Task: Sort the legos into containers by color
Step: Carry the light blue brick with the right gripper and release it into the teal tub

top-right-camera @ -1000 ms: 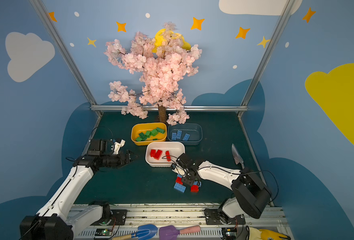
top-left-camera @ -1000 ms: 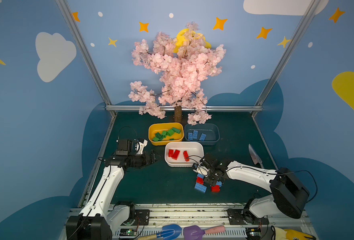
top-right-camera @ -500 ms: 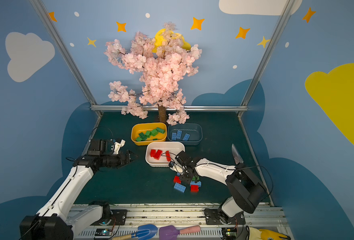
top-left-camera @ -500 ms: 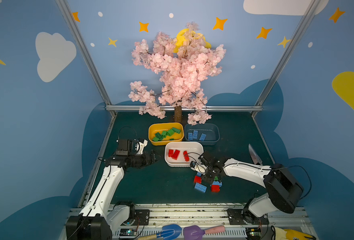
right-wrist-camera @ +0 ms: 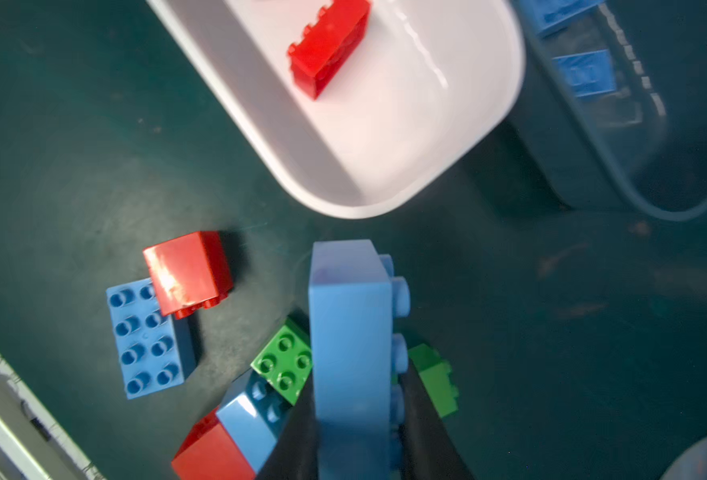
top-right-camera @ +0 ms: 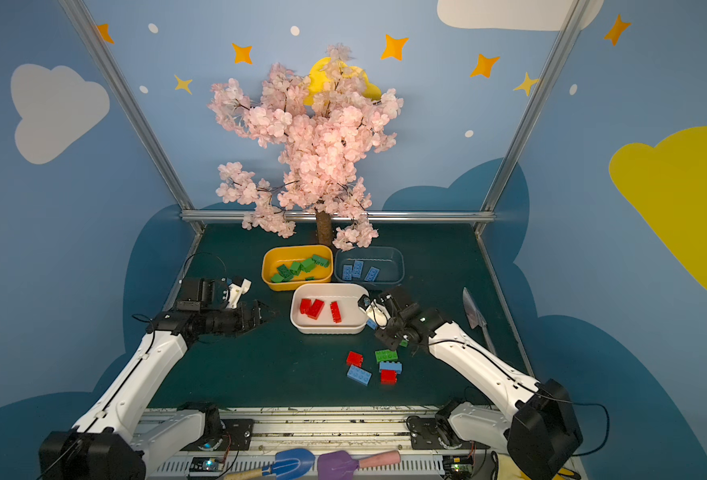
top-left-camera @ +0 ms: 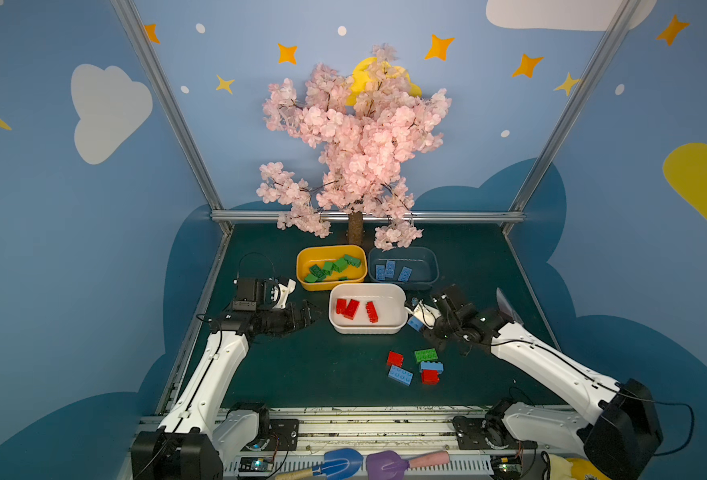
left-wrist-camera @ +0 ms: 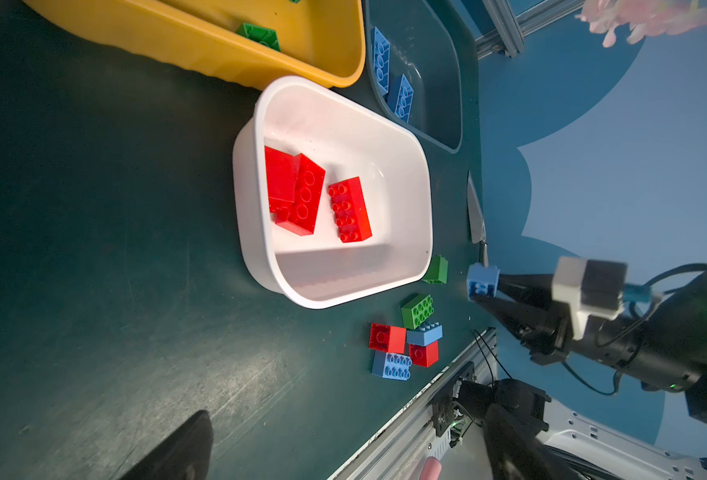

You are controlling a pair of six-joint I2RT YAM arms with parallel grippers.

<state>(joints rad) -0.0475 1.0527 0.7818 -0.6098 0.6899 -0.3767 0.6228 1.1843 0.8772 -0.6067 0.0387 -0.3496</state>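
One blue brick [top-left-camera: 414,323] pinched in my right gripper [top-left-camera: 419,321] — the dark blue tub [top-left-camera: 423,259] lies just above it in frame, on this arm's side.

Illumination is bright and even. Glare streaks the white tub [right-wrist-camera: 426,62]; the right wrist view is clear.

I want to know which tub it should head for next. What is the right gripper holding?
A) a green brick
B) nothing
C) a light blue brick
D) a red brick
C: the right wrist view shows the right gripper shut on a light blue brick, and the left wrist view shows the same grip from the side.
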